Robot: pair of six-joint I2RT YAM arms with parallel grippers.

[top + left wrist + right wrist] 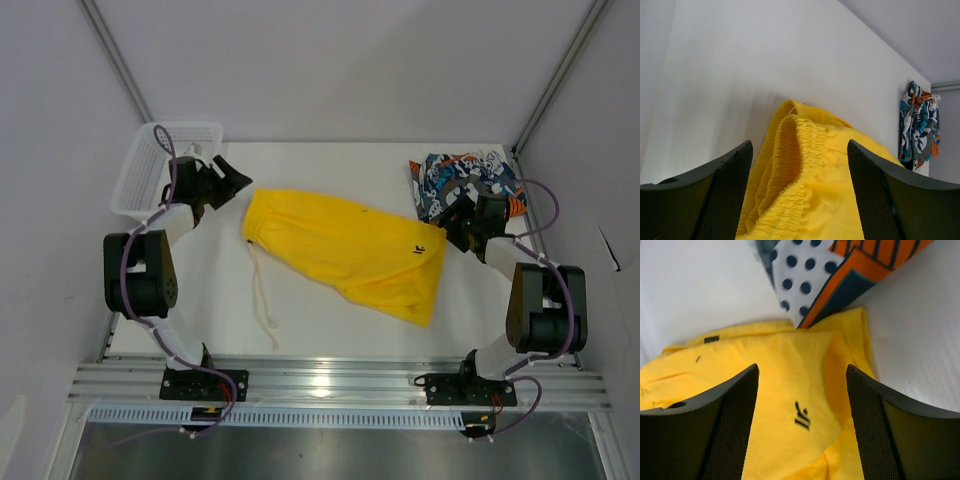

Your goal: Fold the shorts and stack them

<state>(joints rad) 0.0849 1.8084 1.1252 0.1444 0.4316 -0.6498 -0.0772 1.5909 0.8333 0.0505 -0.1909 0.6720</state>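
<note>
Both open, left gripper (799, 147) at waistband of yellow shorts (345, 250), right gripper (802, 369) at hem, basket (190, 127) overhead only

The right arm (500, 238) covers part of the printed shorts (435, 185) from above — the wrist view crops them at its top edge. The black mark (420, 248) on the yellow shorts (340, 245) is too small to read.

**Clearances on the tabletop**

Yellow shorts (345, 250) sprawl slantwise across the middle, blocking any straight pass from side to side. The near strip of tabletop (330, 335) is free, crossed only by the trailing drawstring (262, 295). The far strip behind the shorts is bare. Basket (160, 165) blocks the far left corner, just beside the left hand (232, 180). Printed shorts (462, 180) crowd the far right corner, close behind the right hand (450, 228).
</note>
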